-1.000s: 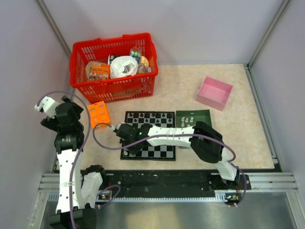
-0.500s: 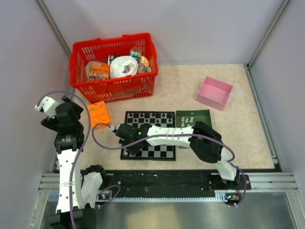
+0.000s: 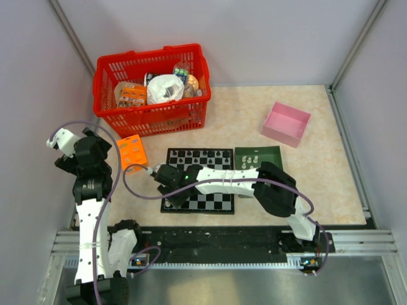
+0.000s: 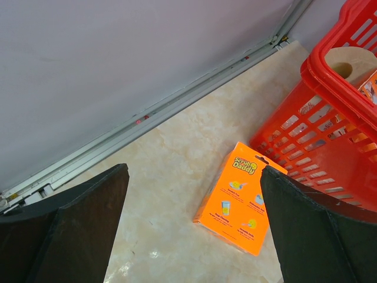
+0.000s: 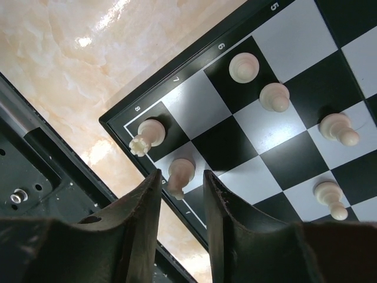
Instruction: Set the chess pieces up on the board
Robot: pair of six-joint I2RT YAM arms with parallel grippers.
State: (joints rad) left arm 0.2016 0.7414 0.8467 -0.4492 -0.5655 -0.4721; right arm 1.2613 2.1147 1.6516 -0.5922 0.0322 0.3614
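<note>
Board (image 5: 224, 144) rim numerals (5 to 8)

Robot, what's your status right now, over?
Left gripper open, empty, away from the board. Right gripper straddling a white piece at the board's corner, grip unclear. Rook close beside it; nothing else crowding.

Board (image 3: 216, 198) lies on the table (image 3: 318, 190). From the board: tray (image 3: 275, 155) just beside at 3 o'clock, holding pieces (image 3: 252, 157); pack (image 3: 131, 152) near at 9 o'clock; basket (image 3: 152, 117) at 11 o'clock; bin (image 3: 286, 124) at 1 o'clock, apart. More pieces (image 5: 274, 97) stand by the board's 7 o'clock corner.
</note>
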